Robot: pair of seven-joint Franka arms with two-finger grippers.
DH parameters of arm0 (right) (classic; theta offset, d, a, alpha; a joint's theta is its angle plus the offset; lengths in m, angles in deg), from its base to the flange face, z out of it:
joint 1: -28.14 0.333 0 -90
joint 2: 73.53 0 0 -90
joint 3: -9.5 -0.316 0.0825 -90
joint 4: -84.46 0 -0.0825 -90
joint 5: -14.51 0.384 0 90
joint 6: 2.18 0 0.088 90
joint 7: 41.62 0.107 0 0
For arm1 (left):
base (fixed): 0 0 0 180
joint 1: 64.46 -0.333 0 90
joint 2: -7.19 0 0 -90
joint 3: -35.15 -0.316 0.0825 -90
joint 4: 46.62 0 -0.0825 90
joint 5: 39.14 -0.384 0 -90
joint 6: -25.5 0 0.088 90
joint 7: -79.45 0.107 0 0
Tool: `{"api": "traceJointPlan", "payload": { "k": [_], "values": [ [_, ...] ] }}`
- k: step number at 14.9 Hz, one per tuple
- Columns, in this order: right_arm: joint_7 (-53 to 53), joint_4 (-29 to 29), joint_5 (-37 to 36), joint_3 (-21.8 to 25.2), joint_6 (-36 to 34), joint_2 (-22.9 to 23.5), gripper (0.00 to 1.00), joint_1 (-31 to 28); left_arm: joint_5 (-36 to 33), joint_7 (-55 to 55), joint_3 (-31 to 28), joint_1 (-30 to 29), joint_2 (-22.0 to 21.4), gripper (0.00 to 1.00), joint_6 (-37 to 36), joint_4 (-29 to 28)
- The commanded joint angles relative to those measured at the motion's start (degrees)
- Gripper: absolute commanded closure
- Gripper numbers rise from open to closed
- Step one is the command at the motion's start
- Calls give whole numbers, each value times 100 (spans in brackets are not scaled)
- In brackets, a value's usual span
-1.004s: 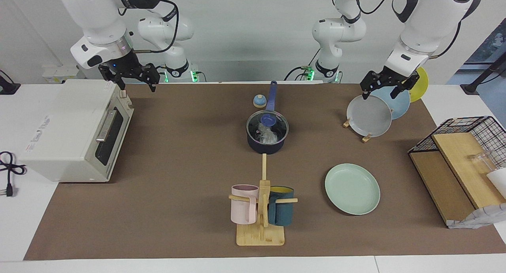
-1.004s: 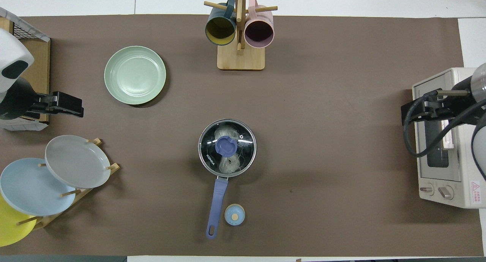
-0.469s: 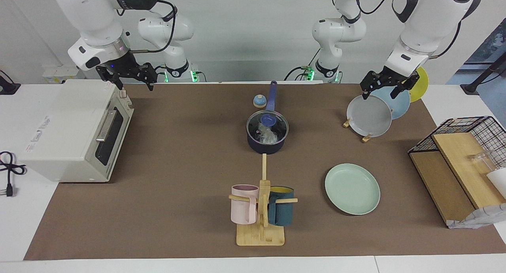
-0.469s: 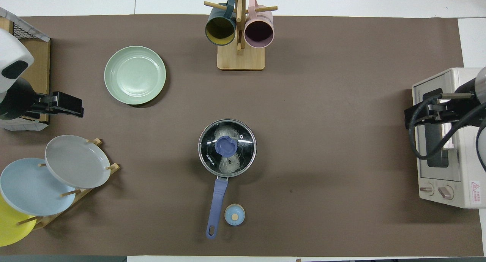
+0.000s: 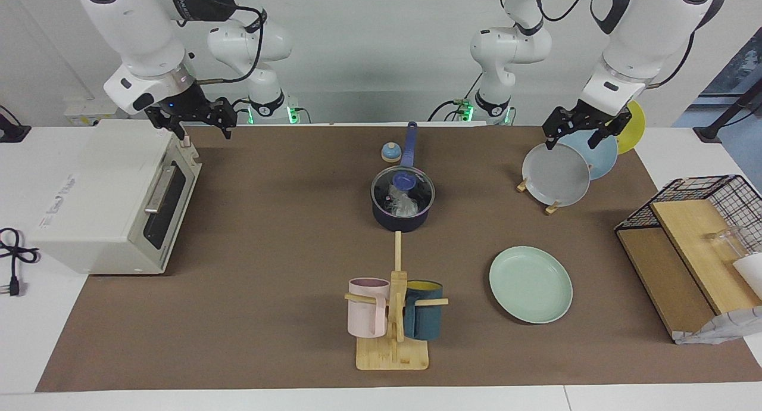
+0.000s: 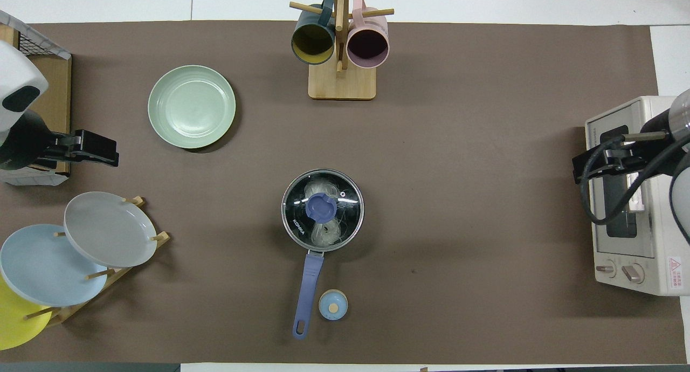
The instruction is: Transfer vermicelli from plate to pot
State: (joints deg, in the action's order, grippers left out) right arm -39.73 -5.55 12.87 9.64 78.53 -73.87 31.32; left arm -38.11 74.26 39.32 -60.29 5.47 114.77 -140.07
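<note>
Vermicelli [image 6: 322,213] sits in the pot [image 5: 402,215], visible through the glass lid [image 6: 322,209] closed on top. Pot near table centre, handle pointing to 6 o'clock in the overhead view. Green plate [image 6: 192,107] bare, at about 10 o'clock from the pot in that view, well apart from it. Judged: transfer looks complete.

Left gripper [image 5: 580,131] hangs beside the plate rack [image 5: 553,207], fingers spread, holding nothing. Right gripper [image 5: 193,120] hangs high in front of the toaster oven [image 5: 101,196], at 3 o'clock from the pot in the overhead view; fingers apart, empty.

Risks from here (judgement):
- Left gripper is well above and to the side of the grey plate [image 5: 556,174]; a low sideways retreat could clip it and tip the racked plates.
- Right gripper is high in front of the oven; a low move towards it would strike the casing.
- Small blue timer [image 6: 333,305] stands just beside the pot handle; any nudge of the handle would knock it.
</note>
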Motion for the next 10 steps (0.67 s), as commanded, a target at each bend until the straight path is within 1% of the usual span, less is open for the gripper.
{"api": "traceJointPlan", "payload": {
  "k": [1,7,10],
  "values": [
    [-163,-17,-37,30,-38,-97,0,-10,91,26,41,-83,-127,0,64,-121],
    [-163,62,59,126,-38,-71,0,-98,91,26,41,-83,-127,0,64,-121],
    [-163,71,279,162,-47,-53,0,-265,91,26,41,-83,-127,0,64,-121]
  ]
}}
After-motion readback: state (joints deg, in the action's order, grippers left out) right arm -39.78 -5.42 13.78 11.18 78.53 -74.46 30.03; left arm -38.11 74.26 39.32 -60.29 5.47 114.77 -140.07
